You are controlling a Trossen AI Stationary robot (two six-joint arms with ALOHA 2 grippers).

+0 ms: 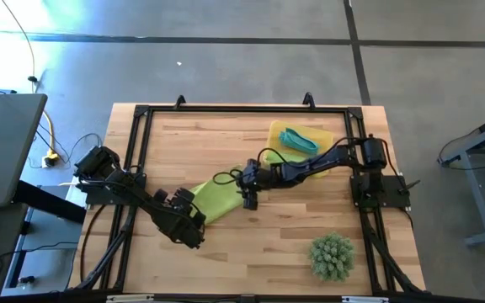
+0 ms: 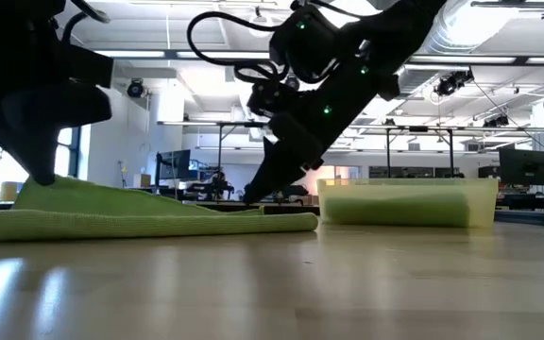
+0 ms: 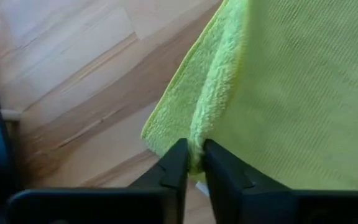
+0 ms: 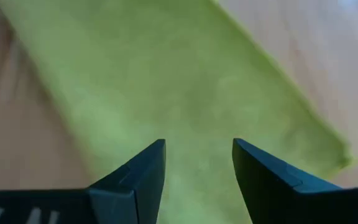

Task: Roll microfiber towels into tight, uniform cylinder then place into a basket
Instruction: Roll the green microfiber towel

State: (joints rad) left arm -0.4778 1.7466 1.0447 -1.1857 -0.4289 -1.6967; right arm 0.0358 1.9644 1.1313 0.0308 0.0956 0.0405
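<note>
A lime-green towel (image 1: 220, 196), folded into a long strip, lies slantwise on the table's middle. My left gripper (image 1: 197, 217) is at the strip's near-left end and is shut on it (image 3: 196, 163). My right gripper (image 1: 249, 199) points down over the strip's far-right end with its fingers open (image 4: 197, 155). The yellow basket (image 1: 325, 135) stands at the far right with a rolled teal towel (image 1: 300, 140) in it. In the low view something lime-green (image 2: 399, 210) shows through the basket's wall. My left gripper pinches a thick folded edge (image 3: 199, 140) at the towel's near-left end between its two fingers. That end (image 2: 41, 192) is raised a little off the table. The rest of the strip (image 2: 159, 222) lies flat and slack. My right gripper's open fingertips (image 2: 253, 196) stand at the towel's surface; I cannot tell whether they touch it.
A spiky green ball-shaped plant (image 1: 333, 257) stands near the table's front right. A black frame (image 1: 226, 110) runs around the table top. Bare wood (image 1: 259, 248) lies between the towel and the front edge.
</note>
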